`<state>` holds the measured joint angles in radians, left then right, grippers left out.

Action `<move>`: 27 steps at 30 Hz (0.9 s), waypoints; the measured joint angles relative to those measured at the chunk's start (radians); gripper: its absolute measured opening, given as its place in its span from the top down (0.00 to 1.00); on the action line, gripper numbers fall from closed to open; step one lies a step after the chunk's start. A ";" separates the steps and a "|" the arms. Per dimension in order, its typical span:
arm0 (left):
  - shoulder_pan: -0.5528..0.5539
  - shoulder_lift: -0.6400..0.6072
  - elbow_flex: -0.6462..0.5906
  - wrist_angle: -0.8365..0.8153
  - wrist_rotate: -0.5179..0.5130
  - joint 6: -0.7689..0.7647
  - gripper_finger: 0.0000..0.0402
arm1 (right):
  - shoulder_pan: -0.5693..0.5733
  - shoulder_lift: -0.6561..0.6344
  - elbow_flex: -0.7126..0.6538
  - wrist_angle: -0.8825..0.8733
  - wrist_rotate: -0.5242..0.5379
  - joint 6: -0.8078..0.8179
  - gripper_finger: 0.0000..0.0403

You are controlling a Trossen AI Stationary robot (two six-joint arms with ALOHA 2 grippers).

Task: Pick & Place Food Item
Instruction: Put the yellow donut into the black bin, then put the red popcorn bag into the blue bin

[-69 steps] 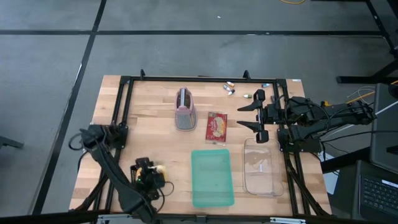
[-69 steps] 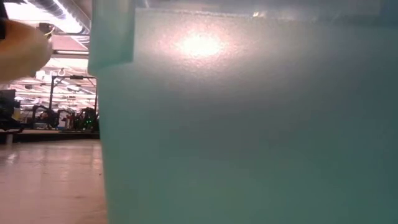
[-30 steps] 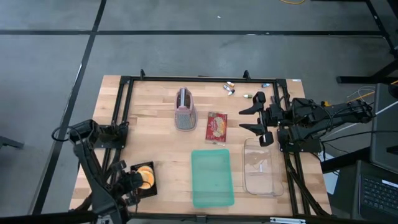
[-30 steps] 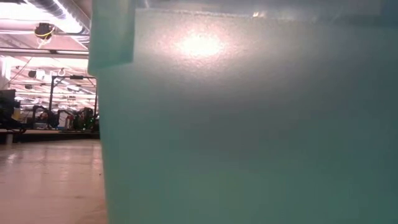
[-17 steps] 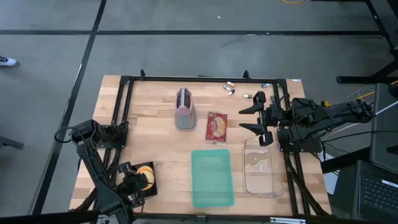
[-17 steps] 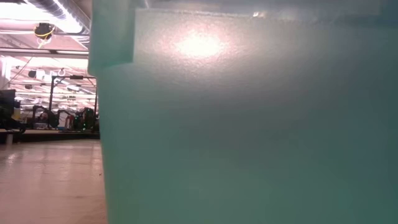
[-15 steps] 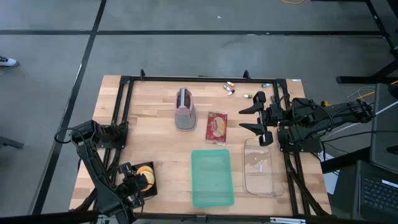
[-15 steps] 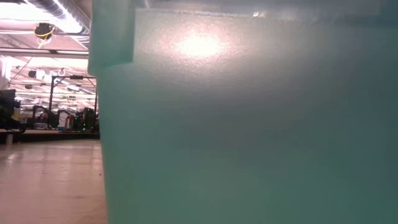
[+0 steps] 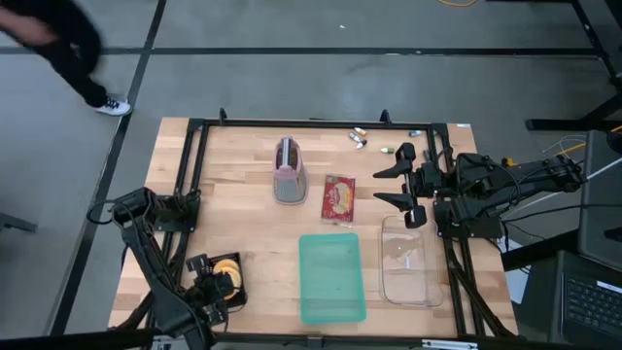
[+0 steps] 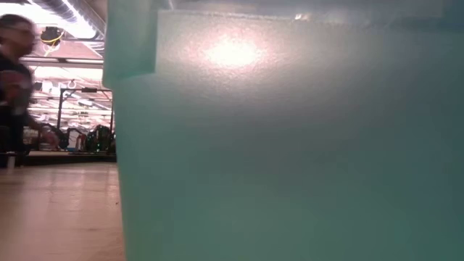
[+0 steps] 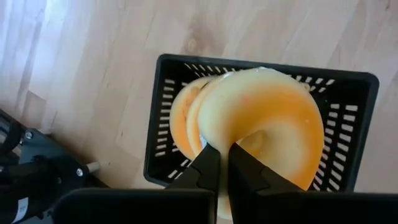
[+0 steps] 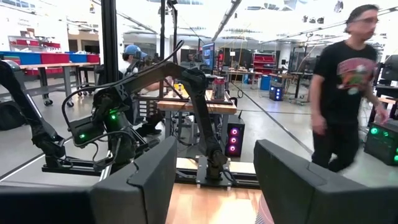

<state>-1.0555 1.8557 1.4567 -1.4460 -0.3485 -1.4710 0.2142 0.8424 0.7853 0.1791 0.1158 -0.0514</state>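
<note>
Orange bagels [image 11: 261, 130] in black basket [image 11: 354, 124]

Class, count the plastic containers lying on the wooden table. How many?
2: the green container at the near middle, and the clear container to its right, below the right gripper.

Landmark: green tray [image 9: 331, 278]. Bare table [image 9: 243, 209] lies to its left, up to the black basket [image 9: 224, 279] near the left corner. Directly behind the tray lies the snack packet [image 9: 338, 197], with the pink-and-grey object further back to the left. The clear container [image 9: 407, 261] flanks its right side, just beside.
</note>
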 joint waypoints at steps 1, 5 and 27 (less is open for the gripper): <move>0.000 0.000 0.000 0.000 -0.002 -0.001 0.97 | 0.000 0.000 0.000 0.000 0.000 0.003 0.47; -0.001 0.000 0.000 -0.011 -0.013 -0.006 0.88 | 0.000 0.000 0.000 0.000 0.000 0.003 0.47; -0.002 -0.153 0.000 -0.126 -0.132 -0.032 0.50 | 0.000 0.000 0.000 0.027 0.000 -0.015 0.47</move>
<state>-1.0576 1.7029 1.4567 -1.5715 -0.4809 -1.5026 0.2142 0.8425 0.7853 0.2056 0.1158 -0.0663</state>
